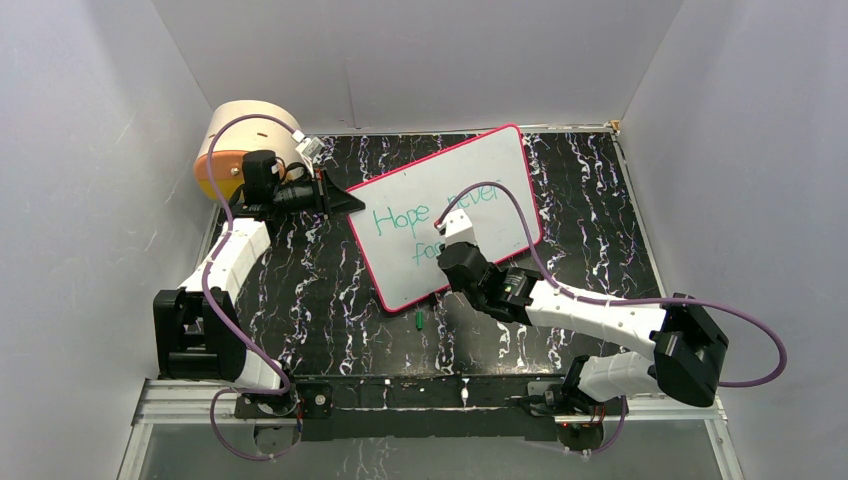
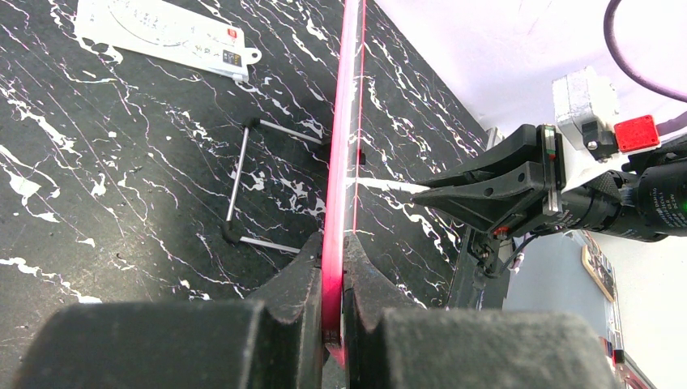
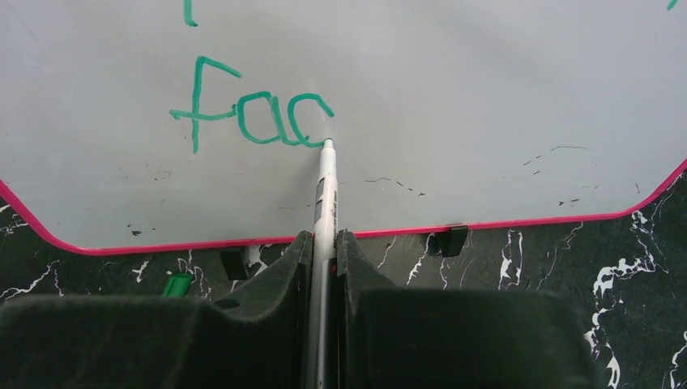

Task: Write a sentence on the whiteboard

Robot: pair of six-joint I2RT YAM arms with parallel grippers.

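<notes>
The whiteboard [image 1: 400, 268], white with a pink-red rim, lies tilted across the black marbled table. Teal writing on it, the sentence [image 1: 402, 221], reads "Hope never" with a second line below. In the right wrist view that second line [image 3: 243, 119] reads "fac". My left gripper [image 2: 333, 243] is shut on the board's pink rim [image 2: 340, 146], at the board's left corner [image 1: 350, 205]. My right gripper [image 3: 324, 237] is shut on a white pen [image 3: 326, 188]. The pen's tip touches the board at the end of the "c". From above, the right gripper [image 1: 448, 250] covers part of the second line.
A green pen cap [image 1: 419, 321] lies on the table just below the board's near edge. A beige and orange round container [image 1: 245, 140] stands at the back left. A white printed card [image 2: 162, 36] and a thin wire stand [image 2: 243, 182] lie behind the board. Grey walls enclose the table.
</notes>
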